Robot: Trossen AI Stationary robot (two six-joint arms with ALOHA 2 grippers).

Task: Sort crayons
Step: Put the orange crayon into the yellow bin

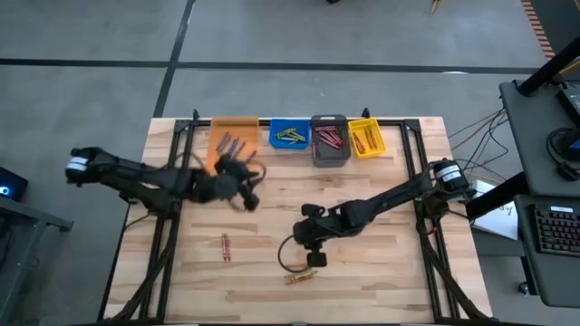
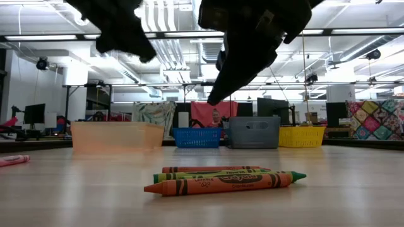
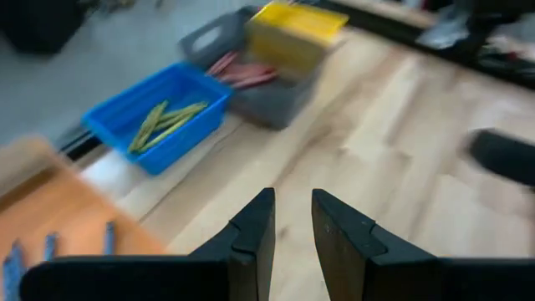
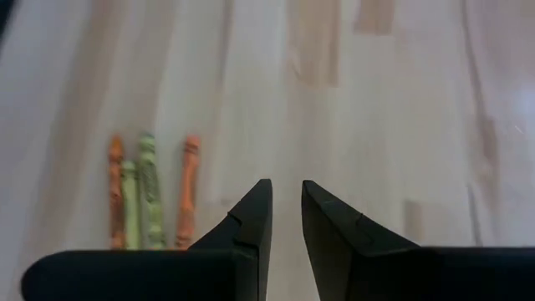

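On wooden table, crayons — workshop behind

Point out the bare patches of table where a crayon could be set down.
Free: the wood right of the right pincer, toward the table's right edge, and the strip between the red crayons and the left edge. Crowded: the back row of bins, where the left pincer hovers, and the orange and green crayons at the front.

overhead downward, table-level across, two wrists close, sharing bins
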